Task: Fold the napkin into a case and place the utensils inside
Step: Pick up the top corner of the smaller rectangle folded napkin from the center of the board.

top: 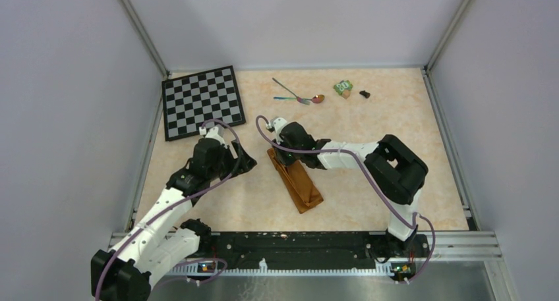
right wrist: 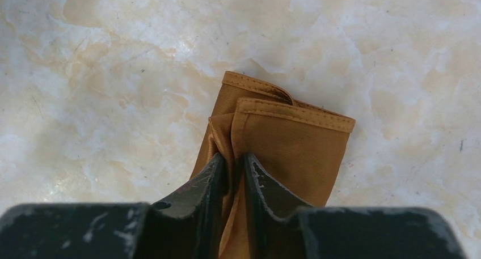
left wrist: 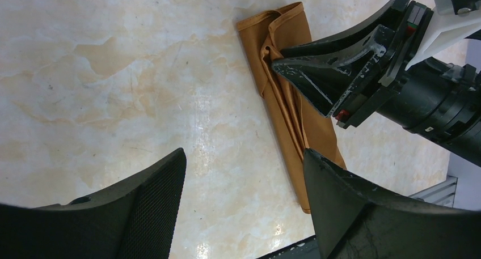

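Note:
The orange-brown napkin [top: 298, 181] lies folded into a narrow long case in the middle of the table, also seen in the left wrist view [left wrist: 295, 106] and the right wrist view [right wrist: 295, 143]. My right gripper [right wrist: 233, 160] is shut on a fold of the cloth near its far end, seen from above [top: 288, 155]. My left gripper [left wrist: 244, 157] is open and empty, over bare table just left of the case [top: 245, 161]. The two utensils [top: 298, 97], rainbow handled, lie crossed at the back of the table, the spoon's coppery bowl to the right.
A black-and-white chessboard [top: 201, 101] lies at the back left. A small green block [top: 343, 87] and a small black piece [top: 364, 93] lie at the back right of the utensils. Grey walls enclose the table on three sides.

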Action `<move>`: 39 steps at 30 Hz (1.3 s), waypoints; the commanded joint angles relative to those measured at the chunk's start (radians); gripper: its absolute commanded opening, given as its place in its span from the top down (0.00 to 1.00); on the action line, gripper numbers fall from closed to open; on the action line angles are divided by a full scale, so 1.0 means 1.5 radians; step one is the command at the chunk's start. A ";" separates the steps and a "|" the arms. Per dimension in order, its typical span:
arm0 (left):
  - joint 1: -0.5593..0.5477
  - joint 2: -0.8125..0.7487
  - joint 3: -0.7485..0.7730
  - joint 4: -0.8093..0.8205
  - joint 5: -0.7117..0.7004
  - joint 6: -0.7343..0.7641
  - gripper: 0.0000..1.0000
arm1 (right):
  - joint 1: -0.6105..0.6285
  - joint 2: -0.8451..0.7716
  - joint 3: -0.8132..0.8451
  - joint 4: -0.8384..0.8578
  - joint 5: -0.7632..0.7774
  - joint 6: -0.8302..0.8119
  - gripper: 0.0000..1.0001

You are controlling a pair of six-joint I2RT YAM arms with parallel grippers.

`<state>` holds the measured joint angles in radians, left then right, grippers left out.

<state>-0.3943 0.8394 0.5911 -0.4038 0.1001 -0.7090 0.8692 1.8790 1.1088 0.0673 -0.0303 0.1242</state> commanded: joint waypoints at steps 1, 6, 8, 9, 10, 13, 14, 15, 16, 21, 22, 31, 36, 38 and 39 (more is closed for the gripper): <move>0.002 -0.015 -0.008 0.027 0.008 -0.007 0.20 | 0.015 -0.027 0.000 0.027 0.000 -0.010 0.75; 0.002 -0.019 -0.009 0.025 0.008 -0.006 0.20 | 0.030 -0.024 -0.010 0.033 0.018 -0.023 0.61; 0.002 -0.018 -0.009 0.026 0.009 -0.008 0.20 | 0.034 -0.019 -0.010 0.034 0.018 -0.027 0.60; 0.002 -0.018 -0.009 0.026 0.010 -0.007 0.20 | 0.036 -0.017 -0.010 0.035 0.035 -0.029 0.60; 0.002 -0.018 -0.008 0.026 0.010 -0.007 0.20 | 0.038 -0.015 -0.009 0.034 0.043 -0.032 0.60; 0.002 -0.019 -0.008 0.025 0.010 -0.007 0.20 | 0.045 -0.008 -0.010 0.036 0.063 -0.041 0.60; 0.002 -0.018 -0.008 0.026 0.010 -0.008 0.20 | 0.044 -0.005 -0.011 0.036 0.068 -0.041 0.62; 0.002 -0.018 -0.008 0.025 0.010 -0.007 0.20 | 0.045 -0.002 -0.009 0.034 0.076 -0.039 0.64; 0.002 -0.018 -0.008 0.025 0.010 -0.007 0.20 | 0.044 0.001 -0.006 0.031 0.081 -0.039 0.67; 0.003 -0.018 -0.009 0.025 0.010 -0.009 0.20 | 0.046 0.006 -0.004 0.031 0.096 -0.037 0.70; 0.002 -0.018 -0.009 0.026 0.011 -0.009 0.20 | 0.046 0.007 -0.004 0.031 0.096 -0.037 0.69; 0.002 -0.008 -0.014 0.031 0.012 -0.001 0.18 | 0.045 -0.006 -0.005 0.037 0.084 -0.010 1.00; 0.002 0.034 -0.019 0.095 0.055 0.023 0.03 | 0.037 -0.047 -0.004 0.016 0.070 0.055 1.00; 0.003 0.061 -0.021 0.137 0.072 0.029 0.14 | 0.033 -0.064 -0.010 0.008 0.063 0.093 1.00; 0.002 0.076 -0.022 0.157 0.079 0.036 0.17 | 0.032 -0.073 -0.015 0.007 0.067 0.113 1.00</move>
<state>-0.3943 0.8936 0.5671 -0.3302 0.1555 -0.6979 0.9215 1.8702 1.0988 0.0757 0.0883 0.1688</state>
